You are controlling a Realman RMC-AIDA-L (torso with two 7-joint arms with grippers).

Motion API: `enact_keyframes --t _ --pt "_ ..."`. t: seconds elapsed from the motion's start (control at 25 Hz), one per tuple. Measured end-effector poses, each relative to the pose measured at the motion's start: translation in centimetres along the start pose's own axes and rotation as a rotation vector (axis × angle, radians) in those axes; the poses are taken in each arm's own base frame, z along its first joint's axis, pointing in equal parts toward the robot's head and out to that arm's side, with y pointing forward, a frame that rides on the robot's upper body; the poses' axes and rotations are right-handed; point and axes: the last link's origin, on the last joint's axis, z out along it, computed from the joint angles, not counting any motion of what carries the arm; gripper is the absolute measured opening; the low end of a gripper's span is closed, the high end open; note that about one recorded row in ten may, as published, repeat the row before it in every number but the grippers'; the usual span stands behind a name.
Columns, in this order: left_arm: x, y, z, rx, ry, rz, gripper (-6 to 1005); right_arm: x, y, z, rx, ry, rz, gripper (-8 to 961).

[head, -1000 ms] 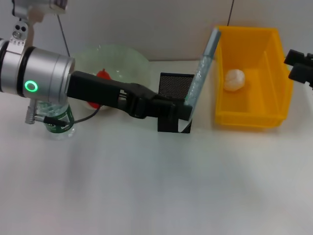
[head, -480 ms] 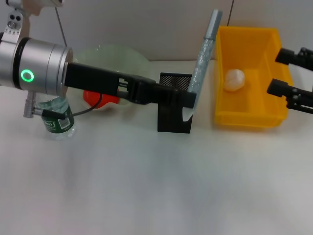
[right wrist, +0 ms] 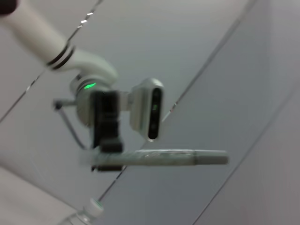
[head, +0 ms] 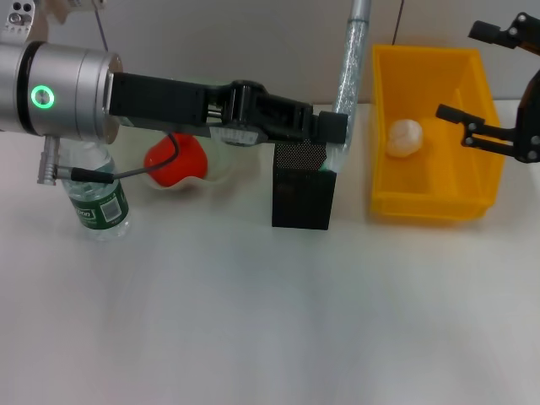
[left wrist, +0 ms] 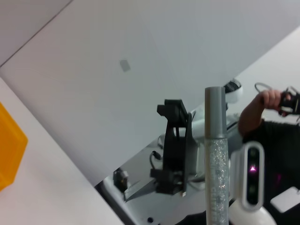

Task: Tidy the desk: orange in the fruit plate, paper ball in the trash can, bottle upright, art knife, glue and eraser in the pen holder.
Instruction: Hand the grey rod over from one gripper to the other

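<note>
- Glittery silver art knife leans at a slant, clamped in the left gripper [head: 336,135] above the black mesh pen holder [head: 301,187].
- Right gripper [head: 489,93] hovers spread wide over the yellow trash can [head: 430,198].

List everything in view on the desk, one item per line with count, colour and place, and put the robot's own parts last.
Orange: 1, orange-red, on the fruit plate, rear left of the desk.
Fruit plate: 1, pale clear green, mostly hidden under the left arm.
Bottle: 1, clear with green label, upright at the far left.
Pen holder: 1, black mesh, desk centre.
Art knife: 1, silver-grey, held at a slant over the pen holder.
Trash can: 1, yellow, right of the pen holder.
Paper ball: 1, white, inside the trash can.
Left gripper: 1, black, above the pen holder, shut on the art knife.
Right gripper: 1, black, open, raised beside the trash can's right side.
</note>
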Motion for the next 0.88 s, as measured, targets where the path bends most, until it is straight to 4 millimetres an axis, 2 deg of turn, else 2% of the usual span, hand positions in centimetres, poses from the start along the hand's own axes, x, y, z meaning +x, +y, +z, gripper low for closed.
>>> enact_keyframes --t 0.24,0.6,0.88 --pt "0.0 0.0 0.0 -0.009 0.01 -0.038 144 -0.3 0.5 1.1 0.048 -0.074 -0.251 745" --pt "-0.5 -0.1 0.0 -0.014 0.006 -0.072 144 0.0 2.7 2.9 0.125 -0.14 -0.6 745" --pt "-0.4 0.0 0.0 -0.014 -0.003 -0.083 144 0.2 3.8 4.6 0.115 -0.153 -0.784 745"
